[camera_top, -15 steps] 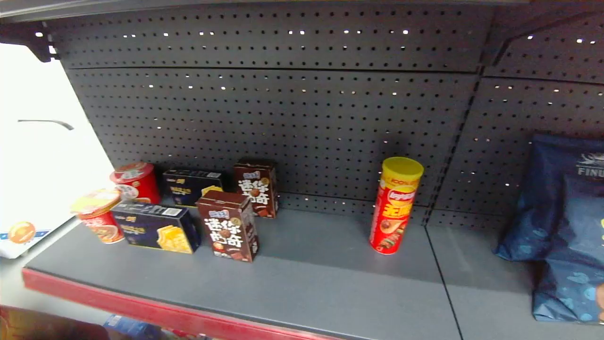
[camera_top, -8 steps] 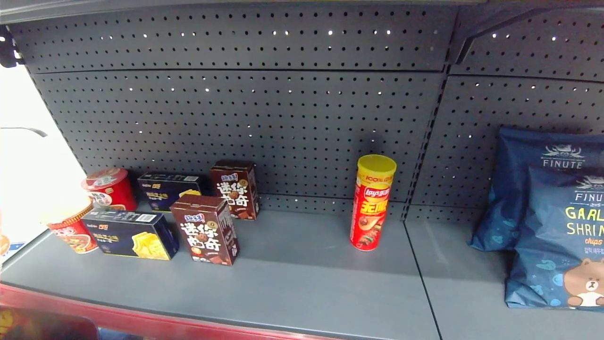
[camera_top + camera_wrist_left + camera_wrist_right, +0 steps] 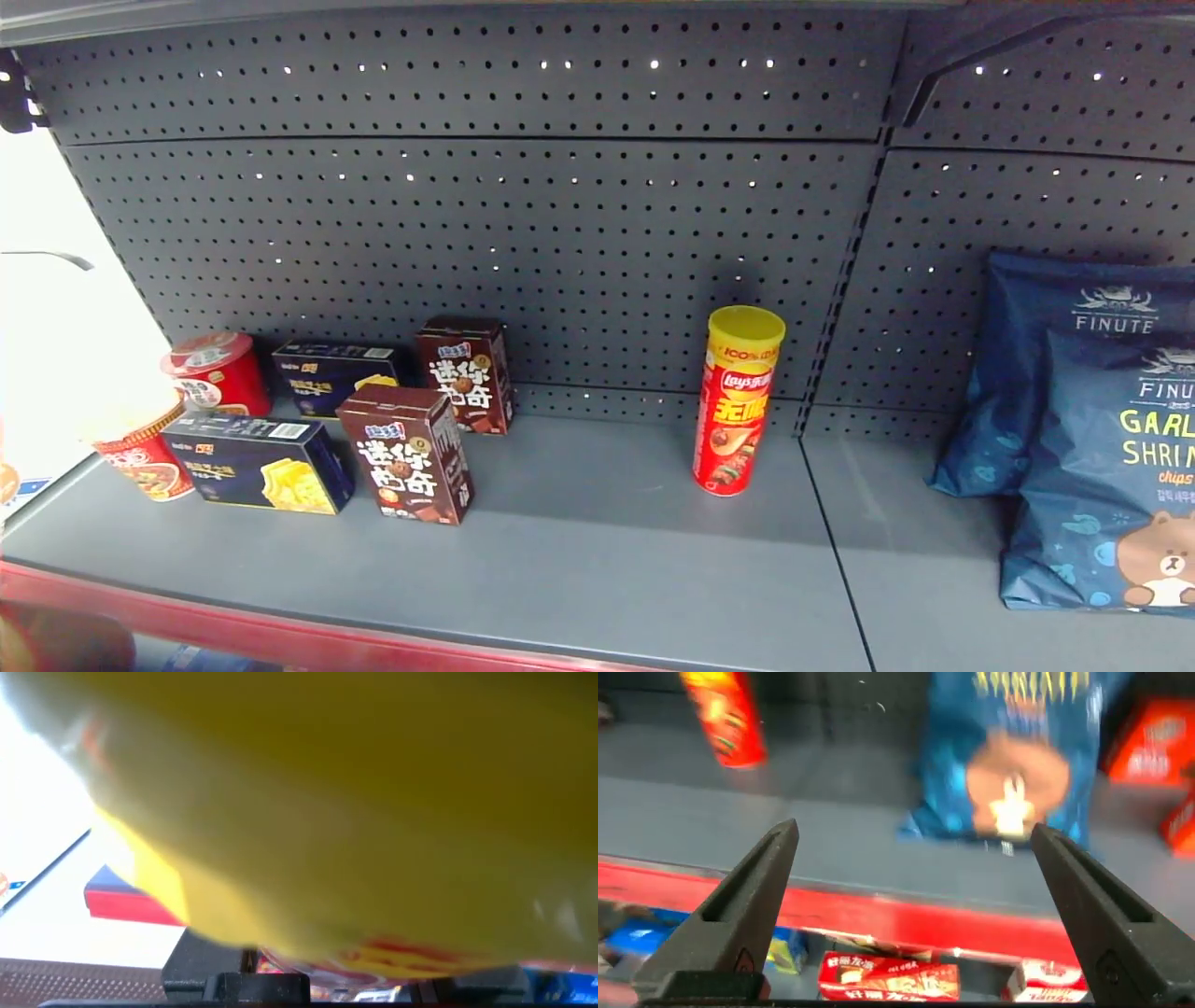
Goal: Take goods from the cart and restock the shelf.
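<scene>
Restocking, facing the shelf [image 3: 597, 560]
The right gripper [image 3: 915, 829] gapes wide, shrimp chips bag [image 3: 1013, 761] dead ahead; yellow pack [image 3: 327, 803] crowds the left wrist, grip unclear

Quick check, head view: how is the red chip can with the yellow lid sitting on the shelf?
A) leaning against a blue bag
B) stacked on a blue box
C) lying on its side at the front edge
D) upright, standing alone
D: the chip can stands upright on the shelf, with bare shelf between it and the brown boxes on its left and the blue bags on its right.
</scene>
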